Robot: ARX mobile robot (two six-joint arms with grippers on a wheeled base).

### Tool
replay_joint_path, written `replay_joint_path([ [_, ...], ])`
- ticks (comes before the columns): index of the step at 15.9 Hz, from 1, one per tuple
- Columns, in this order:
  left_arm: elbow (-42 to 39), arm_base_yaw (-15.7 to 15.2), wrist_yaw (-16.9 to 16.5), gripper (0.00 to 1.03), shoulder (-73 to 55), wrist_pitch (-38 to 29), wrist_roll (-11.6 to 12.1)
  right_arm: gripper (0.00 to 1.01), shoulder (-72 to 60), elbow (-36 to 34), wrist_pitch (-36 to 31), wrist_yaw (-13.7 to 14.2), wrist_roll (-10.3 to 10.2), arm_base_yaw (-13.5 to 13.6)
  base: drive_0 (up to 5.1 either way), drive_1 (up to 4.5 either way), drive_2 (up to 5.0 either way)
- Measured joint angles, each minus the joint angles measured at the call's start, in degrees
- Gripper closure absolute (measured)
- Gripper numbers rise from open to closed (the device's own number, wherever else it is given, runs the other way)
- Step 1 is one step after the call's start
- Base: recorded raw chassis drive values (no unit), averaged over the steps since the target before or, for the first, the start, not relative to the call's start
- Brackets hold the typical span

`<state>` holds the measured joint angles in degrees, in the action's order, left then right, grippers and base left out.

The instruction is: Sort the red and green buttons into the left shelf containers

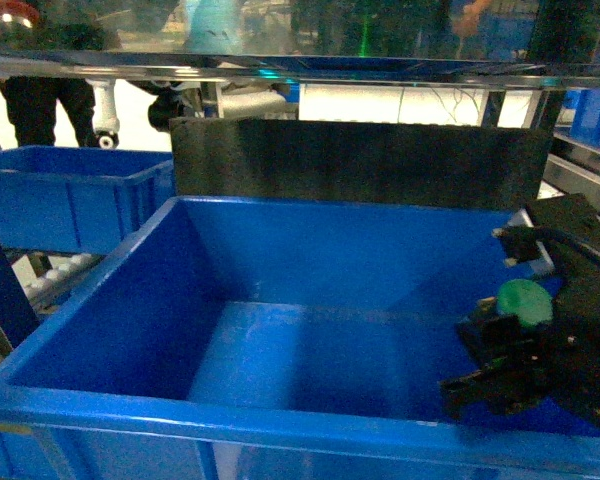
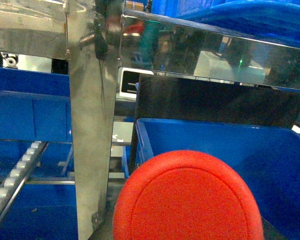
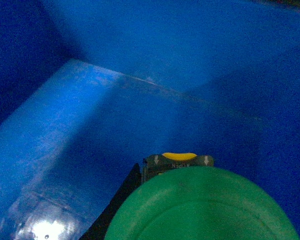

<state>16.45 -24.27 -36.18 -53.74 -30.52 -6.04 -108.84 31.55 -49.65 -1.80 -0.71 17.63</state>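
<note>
Head view: the green round-capped pushbutton (image 1: 524, 302) was seen held in the black right gripper (image 1: 500, 372), inside the large deep bright-blue plastic bin (image 1: 230, 250) near its right wall, above the bin floor. The right gripper's fingers were clamped around the button's dark body, cap facing up. In the right wrist view the green cap (image 3: 202, 205) filled the lower frame, with a small yellow tab on a grey block (image 3: 178, 160) just behind it and the blue bin floor beyond. In the left wrist view the red round mushroom cap (image 2: 187, 197) filled the lower middle, carried close to the camera, in front of the bin's near-left corner and beside a shiny metal shelf post (image 2: 87, 125). The left gripper itself was not visible, but it was holding the red button. A second blue bin (image 1: 70, 195) was seen on the left, on a roller track (image 2: 12, 180).
</note>
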Motion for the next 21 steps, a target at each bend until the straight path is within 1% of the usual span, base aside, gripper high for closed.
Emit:
replay_joint_path([
  [1,0.00,0.00,0.00,0.79,0.00,0.00,0.00,0.75,-2.16,3.80,4.02,-1.36,-1.03,0.04,0.0,0.00,0.0],
  [2,0.00,0.00,0.00,0.79,0.00,0.00,0.00,0.69,-3.78,7.04,8.00,-1.88,-1.51,0.11,0.0,0.00,0.0],
  [3,0.00,0.00,0.00,0.79,0.00,0.02,0.00,0.58,-4.44,9.44,12.13,-2.99,-1.81,0.11,0.0,0.00,0.0],
  [4,0.00,0.00,0.00,0.79,0.00,0.00,0.00,0.49,-4.48,10.34,13.73,-3.34,-2.01,0.09,0.0,0.00,0.0],
  [5,0.00,0.00,0.00,0.79,0.00,0.02,0.00,0.39,-4.44,10.69,13.99,-4.04,-2.58,-0.04,0.0,0.00,0.0],
  [6,0.00,0.00,0.00,0.79,0.00,0.02,0.00,0.25,-4.13,10.47,13.75,-4.24,-3.37,-0.55,0.0,0.00,0.0],
  [7,0.00,0.00,-0.02,0.79,0.00,0.02,0.00,0.14,-3.41,9.33,12.31,-4.20,-3.93,-1.55,0.0,0.00,0.0],
  [8,0.00,0.00,0.00,0.79,0.00,0.02,0.00,0.05,-2.16,7.89,10.82,-3.93,-4.04,-2.47,0.0,0.00,0.0],
  [9,0.00,0.00,0.00,0.79,0.00,0.02,0.00,0.01,-0.11,5.79,8.81,-3.34,-4.44,-3.50,0.0,0.00,0.0],
  [10,0.00,0.00,0.00,0.79,0.00,0.02,0.00,0.04,2.56,3.48,6.97,-3.17,-4.48,-4.63,0.0,0.00,0.0],
  [11,0.00,0.00,-0.02,0.79,0.00,0.02,0.00,0.03,6.34,0.07,3.52,-2.32,-4.26,-5.81,0.0,0.00,0.0],
  [12,0.00,0.00,0.00,0.79,0.00,0.02,0.00,0.03,10.14,-2.89,3.21,-3.54,-3.69,-7.15,0.0,0.00,0.0],
  [13,0.00,0.00,0.00,0.79,0.00,0.02,0.00,0.03,15.02,-6.62,4.98,-6.29,-4.13,-9.25,0.0,0.00,0.0],
  [14,0.00,0.00,0.00,0.79,0.00,0.02,0.00,0.03,25.33,-13.51,6.27,-9.51,-3.26,-13.73,0.0,0.00,0.0],
  [15,0.00,0.00,0.00,0.79,0.00,0.02,0.00,0.03,32.15,-16.13,8.55,-10.58,-2.03,-16.31,0.0,0.00,0.0],
  [16,0.00,0.00,-0.02,0.79,0.00,0.02,0.00,0.03,41.00,-19.47,12.07,-11.72,-1.92,-20.11,0.0,0.00,0.0],
  [17,0.00,0.00,0.00,0.79,0.00,0.02,0.00,0.03,49.07,-22.51,15.78,-11.98,-1.84,-24.09,0.0,0.00,0.0],
  [18,0.00,0.00,0.00,0.79,0.00,0.02,0.00,0.03,57.61,-25.09,20.81,-14.58,-1.22,-28.46,0.0,0.00,0.0],
  [19,0.00,0.00,0.00,0.79,0.00,0.02,0.00,0.03,66.34,-26.53,27.71,-18.14,-0.87,-32.85,0.0,0.00,0.0],
  [20,0.00,0.00,-0.02,0.79,0.00,0.00,0.00,0.03,74.64,-26.71,34.86,-22.75,-0.22,-37.33,0.0,0.00,0.0],
  [21,0.00,0.00,-0.02,0.79,0.00,0.02,0.00,0.03,83.45,-26.73,41.27,-27.74,2.12,-41.46,0.0,0.00,0.0],
])
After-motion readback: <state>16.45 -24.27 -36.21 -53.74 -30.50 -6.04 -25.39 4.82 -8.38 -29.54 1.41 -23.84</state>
